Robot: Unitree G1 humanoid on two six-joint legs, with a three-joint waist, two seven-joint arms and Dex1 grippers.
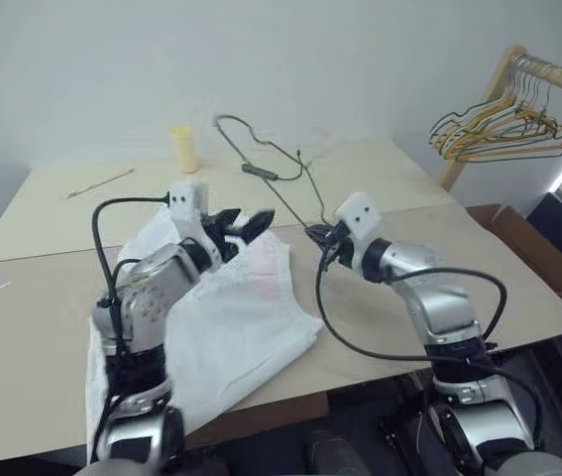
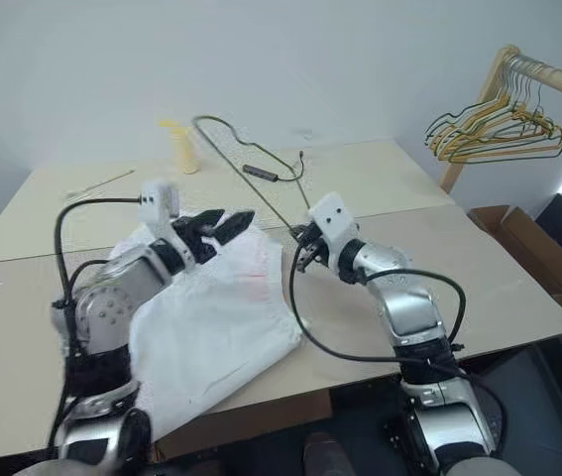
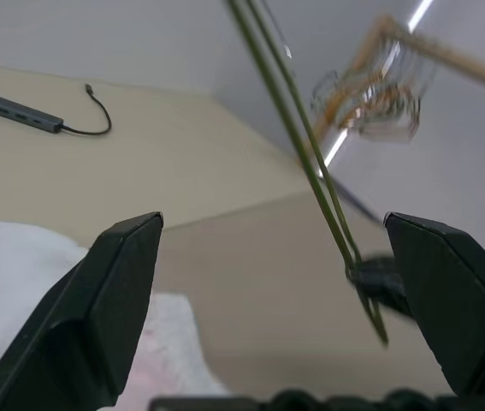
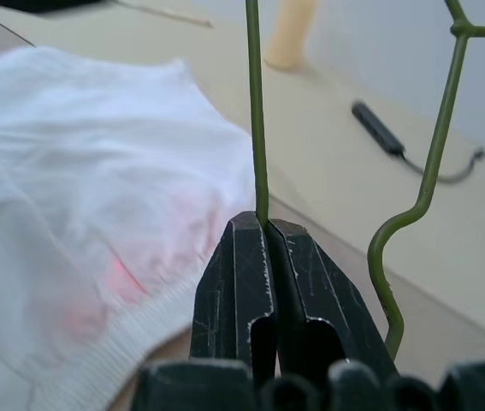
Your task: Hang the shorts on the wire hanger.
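Observation:
The white shorts [image 1: 231, 327] lie crumpled on the beige table [image 1: 53, 297], with a faint pink tint near the ribbed waistband [image 4: 139, 282]. My left gripper [image 1: 246, 220] hovers high above their far part, jaws wide open and empty. My right gripper [image 1: 316, 235] is shut on the thin green wire hanger [image 4: 254, 103], pinching one wire near a bend. The hanger is lifted off the table and slants up and away toward its hook [image 2: 211, 119]. In the left wrist view the hanger's wires [image 3: 310, 163] pass between my open left fingers [image 3: 97, 300].
A pale yellow cylinder [image 1: 184, 149], a dark USB hub with cable [image 1: 259, 172] and a thin stick [image 1: 100, 182] lie on the table's far half. A wooden rail with clustered yellow and grey hangers [image 1: 499, 124] stands at the right, above a cardboard box [image 1: 533, 248].

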